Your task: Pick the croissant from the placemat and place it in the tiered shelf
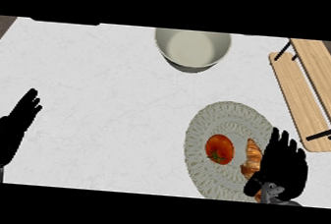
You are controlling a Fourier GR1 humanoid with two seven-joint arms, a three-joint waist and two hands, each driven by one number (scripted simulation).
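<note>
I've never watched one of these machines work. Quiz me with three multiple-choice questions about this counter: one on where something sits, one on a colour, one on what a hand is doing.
1. Where does the croissant lie?
A. in the bowl
B. on the placemat, right of the tomato
C. on the tiered shelf

2. What colour is the tomato?
A. red
B. green
C. yellow

3. What is the right hand doing?
A. resting at the far left edge
B. holding the bowl
C. open beside the croissant, partly over it

Answers:
1 B: the croissant rests on the grey placemat between tomato and hand; the bowl and the wooden tiered shelf hold nothing visible.
2 A: it is red with a small green stem.
3 C: its fingers are straight; the left hand is the one resting at the left.
</note>
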